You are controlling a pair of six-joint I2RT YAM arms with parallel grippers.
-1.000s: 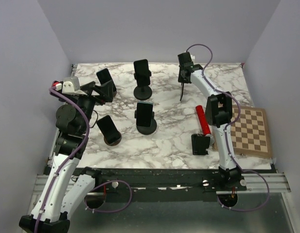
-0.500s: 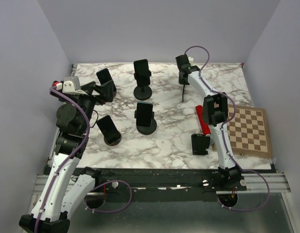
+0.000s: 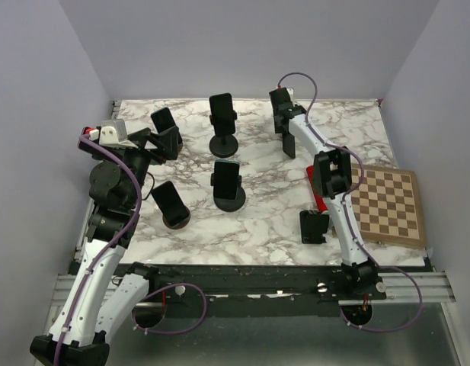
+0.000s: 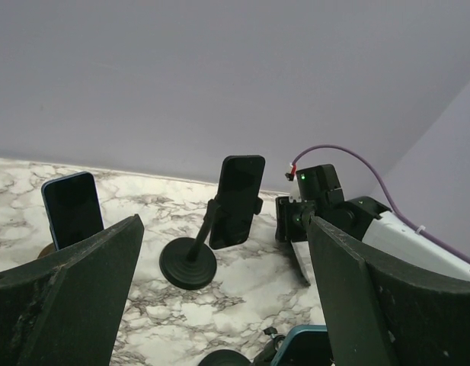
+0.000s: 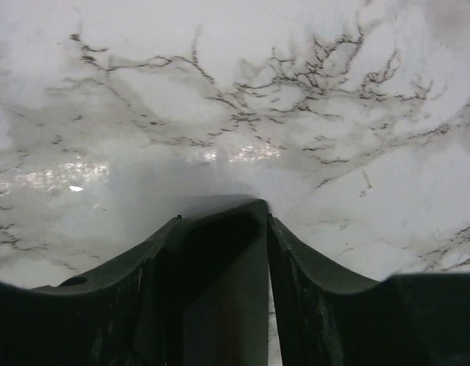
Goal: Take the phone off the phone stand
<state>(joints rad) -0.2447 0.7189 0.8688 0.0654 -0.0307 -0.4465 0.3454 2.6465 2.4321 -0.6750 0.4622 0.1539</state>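
My right gripper [image 3: 285, 131] is letting go of an upright dark phone [image 3: 287, 145] just above the marble table [image 3: 341, 130] at the back right. In the right wrist view the phone [image 5: 235, 305] sits between the opening fingers [image 5: 318, 259]. An empty black stand [image 3: 313, 226] is at the front right. My left gripper [image 3: 167, 141] is open and empty at the back left, beside a blue phone [image 3: 164, 120]. In the left wrist view the left gripper [image 4: 227, 305] faces a phone on a tall stand [image 4: 236, 198].
Three more phones stand in stands: back centre [image 3: 223, 114], middle [image 3: 227, 179] and left front [image 3: 170, 200]. A red cylinder [image 3: 318, 191] lies by the right arm. A chessboard [image 3: 391, 207] lies at the right edge. A blue-cased phone [image 4: 307, 347] shows low in the left wrist view.
My right gripper has moved a little left and back with the phone, which has turned from edge-on to broader. The left arm has barely moved.
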